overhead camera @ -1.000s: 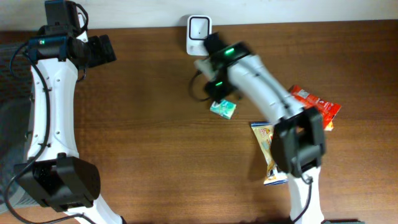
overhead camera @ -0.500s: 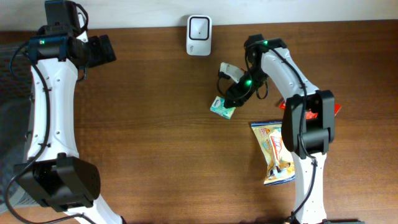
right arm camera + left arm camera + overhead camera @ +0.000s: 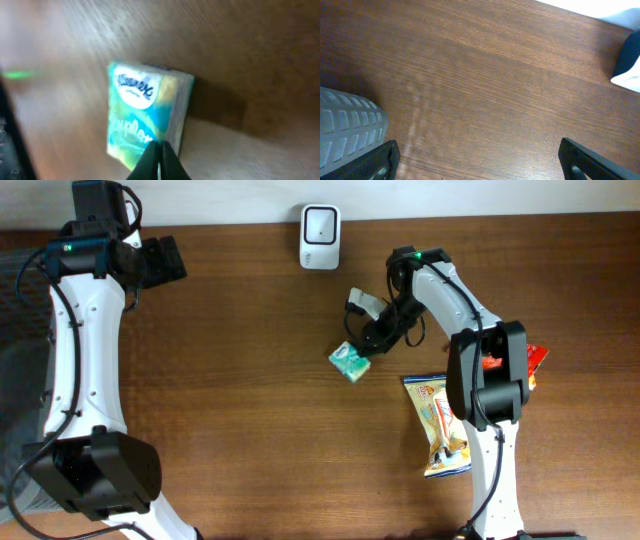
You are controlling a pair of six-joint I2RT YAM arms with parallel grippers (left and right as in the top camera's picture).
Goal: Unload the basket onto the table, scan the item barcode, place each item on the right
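Your right gripper (image 3: pixel 159 159) is pinched shut, tips at the near edge of the tissue pack (image 3: pixel 147 112), which sits on the bench (image 3: pixel 230 430) at centre frame. It looks light, soft and slick-wrapped, so take it across the narrow sides. Far upper left, your left gripper (image 3: pixel 477 157) gapes empty.
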